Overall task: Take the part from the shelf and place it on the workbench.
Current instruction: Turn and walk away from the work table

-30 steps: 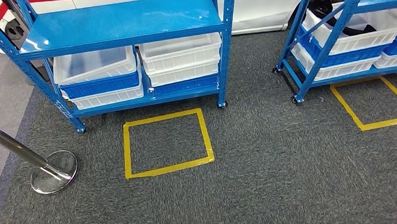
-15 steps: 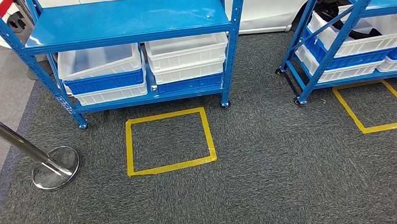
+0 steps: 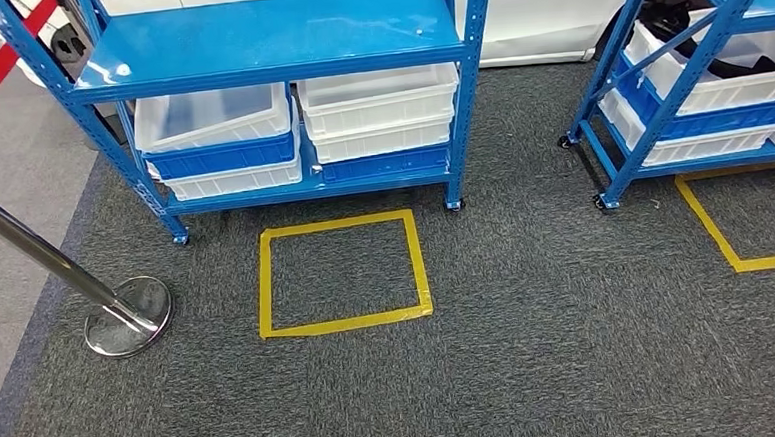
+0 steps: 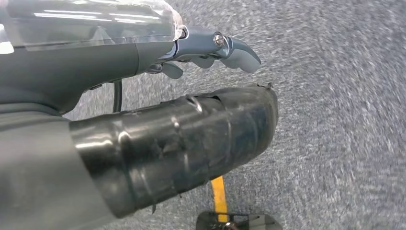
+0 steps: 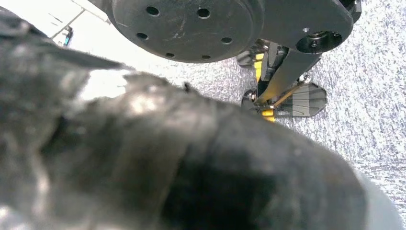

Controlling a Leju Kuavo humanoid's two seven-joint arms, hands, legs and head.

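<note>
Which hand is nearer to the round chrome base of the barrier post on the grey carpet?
Likely left. The round chrome base stands ahead on the robot's left; the left hand hangs low on that side, the right hand low on the far side.

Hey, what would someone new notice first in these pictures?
Probably the blue metal shelf rack ahead, with white and blue plastic bins stacked on its lower level. On the grey carpet in front of it lies a yellow tape square, and to the left stands a chrome stanchion post. A second blue rack stands at right.
</note>
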